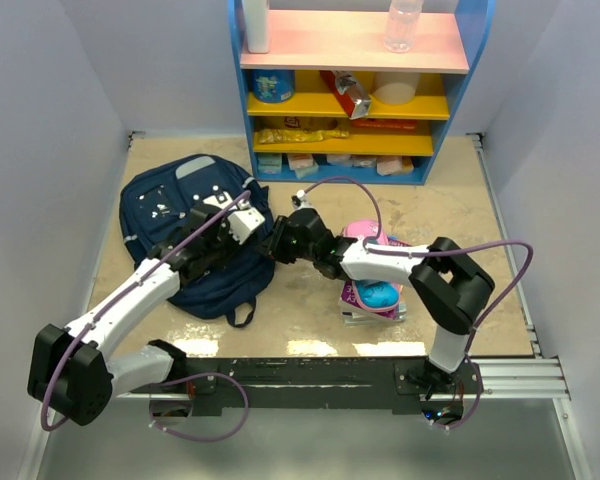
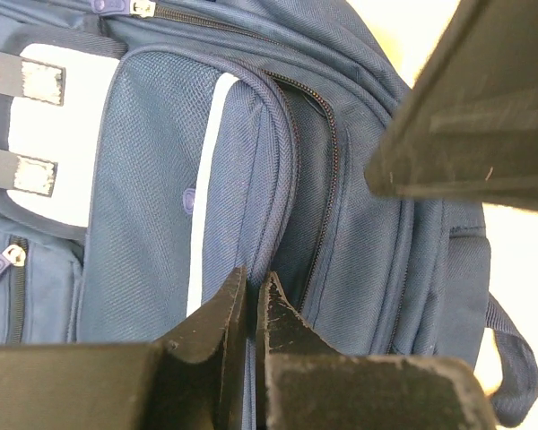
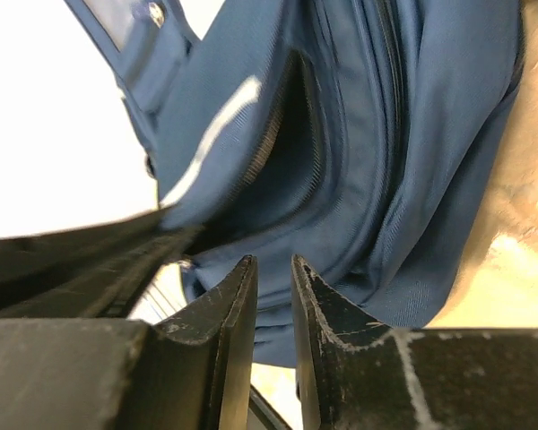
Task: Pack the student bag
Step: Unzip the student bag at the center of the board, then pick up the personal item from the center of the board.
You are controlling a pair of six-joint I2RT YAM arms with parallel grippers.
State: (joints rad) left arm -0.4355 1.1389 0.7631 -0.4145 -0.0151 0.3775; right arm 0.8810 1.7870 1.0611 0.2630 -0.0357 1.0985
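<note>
The student bag [image 1: 175,215], navy blue with light stripes, lies flat on the table's left half. My left gripper [image 1: 248,240] reaches over its right side. In the left wrist view that gripper [image 2: 251,282] is shut on the piped rim of the bag's [image 2: 152,179] front flap beside an unzipped opening. My right gripper [image 1: 280,243] comes in from the right to the same edge. In the right wrist view it [image 3: 273,264] stands narrowly open just short of the bag [image 3: 394,134], nothing pinched. The flap is lifted and a dark opening shows under it.
A blue shelf unit [image 1: 355,90] with yellow and pink boards stands at the back, holding packets, a tub and a clear bottle [image 1: 404,25]. A stack of books with a pink pencil case [image 1: 375,285] lies under the right forearm. Side walls close in left and right.
</note>
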